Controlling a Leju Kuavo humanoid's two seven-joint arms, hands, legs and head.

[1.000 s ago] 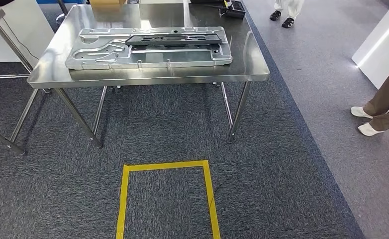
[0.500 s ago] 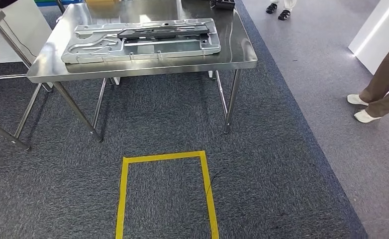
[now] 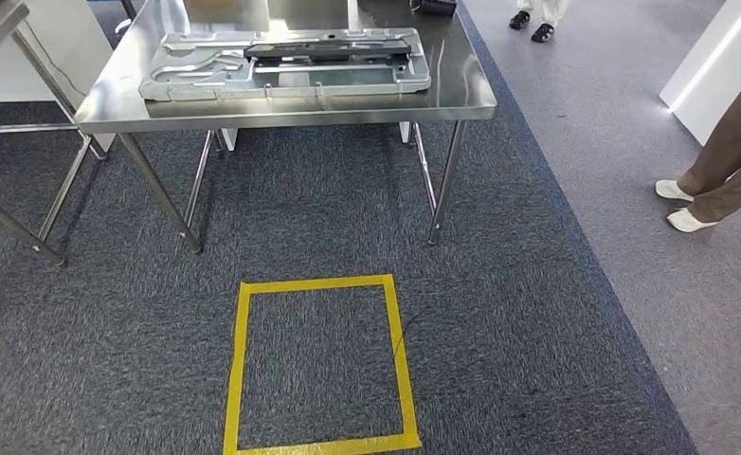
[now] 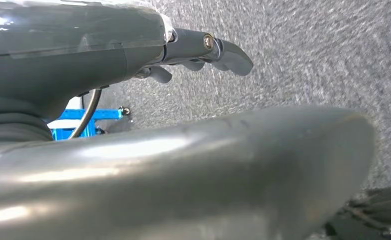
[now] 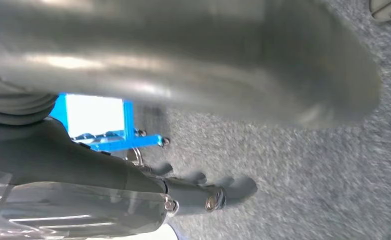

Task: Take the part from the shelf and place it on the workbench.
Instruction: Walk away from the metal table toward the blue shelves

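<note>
The black part (image 3: 329, 49) lies longways on the metal panel on the table (image 3: 281, 109). Both hands hang low over the carpet. The left hand (image 4: 198, 50) and right hand (image 5: 203, 195) hold nothing, fingers a little curled.

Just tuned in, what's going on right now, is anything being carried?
Nothing is in hand. The left hand and right hand both hang over grey carpet with fingers extended, holding nothing. Ahead stands the steel workbench, and on it lies a large silver metal panel with a long black part resting on top. A yellow tape square marks the carpet in front of the bench. A person's legs stand on the right; another person's feet are beyond the bench.
</note>
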